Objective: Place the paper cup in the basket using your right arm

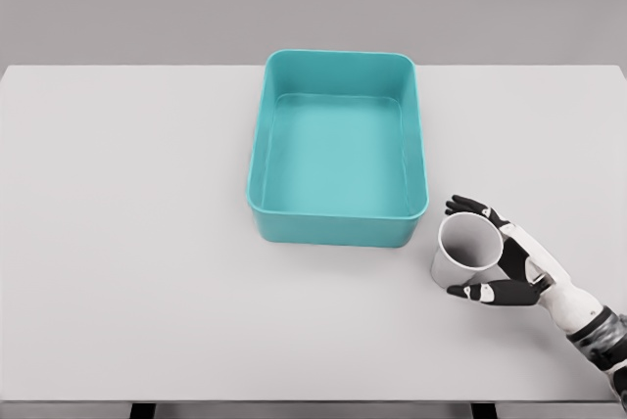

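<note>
Black-tipped fingers of the right hand [500, 253] are open around the paper cup [465, 251], not yet gripping its wall. The cup stands upright on the white counter [127, 243], mouth up toward the viewer, just near-right of the teal basket [338, 228].

A white paper cup [466, 252] stands between the open fingers of the right hand [509, 257] on the white table [147, 243], just beside the teal basket's [338, 228] near right corner.
</note>
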`<state>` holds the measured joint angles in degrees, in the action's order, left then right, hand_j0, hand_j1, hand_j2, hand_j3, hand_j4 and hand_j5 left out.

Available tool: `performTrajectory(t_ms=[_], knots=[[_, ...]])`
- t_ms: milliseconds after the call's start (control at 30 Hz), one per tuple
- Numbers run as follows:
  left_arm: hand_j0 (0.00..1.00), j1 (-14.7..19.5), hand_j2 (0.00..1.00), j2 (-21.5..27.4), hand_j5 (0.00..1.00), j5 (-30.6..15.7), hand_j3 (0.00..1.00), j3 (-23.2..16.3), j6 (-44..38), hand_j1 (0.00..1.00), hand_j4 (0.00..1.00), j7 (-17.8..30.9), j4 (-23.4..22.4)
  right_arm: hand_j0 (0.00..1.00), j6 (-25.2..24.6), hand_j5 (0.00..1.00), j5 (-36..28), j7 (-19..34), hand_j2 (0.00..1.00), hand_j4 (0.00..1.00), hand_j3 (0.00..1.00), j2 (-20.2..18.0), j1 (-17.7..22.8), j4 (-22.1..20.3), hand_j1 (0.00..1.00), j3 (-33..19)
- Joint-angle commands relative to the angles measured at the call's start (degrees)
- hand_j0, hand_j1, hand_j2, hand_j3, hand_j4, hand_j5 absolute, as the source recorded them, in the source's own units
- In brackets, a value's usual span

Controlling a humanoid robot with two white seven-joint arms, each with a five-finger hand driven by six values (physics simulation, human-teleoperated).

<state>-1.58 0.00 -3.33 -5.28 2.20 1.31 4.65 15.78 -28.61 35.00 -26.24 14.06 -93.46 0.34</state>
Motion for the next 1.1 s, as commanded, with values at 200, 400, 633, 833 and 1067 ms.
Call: performTrajectory(t_ms=[200,400,633,833,1067], knots=[[1.0,0.0,1.0,0.0,1.0,0.0,1.0,0.0,0.0,1.0,1.0,0.0,0.0,0.66,0.0,0.66,-0.2,0.0,0.66,0.66,0.66,0.0,0.0,0.0,0.66,0.0],[1.0,0.0,1.0,0.0,1.0,0.0,1.0,0.0,0.0,1.0,1.0,0.0,0.0,0.63,0.0,0.63,-0.2,0.0,0.63,0.63,0.63,-0.1,0.0,-0.3,0.63,-0.2],[1.0,0.0,1.0,0.0,1.0,0.0,1.0,0.0,0.0,1.0,1.0,0.0,0.0,0.57,-3.3,0.57,-0.2,0.0,0.57,0.57,0.57,-0.7,-1.9,-1.9,0.57,-0.9],[1.0,0.0,1.0,0.0,1.0,0.0,1.0,0.0,0.0,1.0,1.0,0.0,0.0,0.53,-3.6,0.53,-0.7,0.0,0.53,0.53,0.53,-0.8,-3.1,-2.0,0.53,-1.3],[1.0,0.0,1.0,0.0,1.0,0.0,1.0,0.0,0.0,1.0,1.0,0.0,0.0,0.52,-6.5,0.52,-0.4,0.0,0.52,0.52,0.52,-0.9,-7.0,-2.0,0.52,-3.0]])
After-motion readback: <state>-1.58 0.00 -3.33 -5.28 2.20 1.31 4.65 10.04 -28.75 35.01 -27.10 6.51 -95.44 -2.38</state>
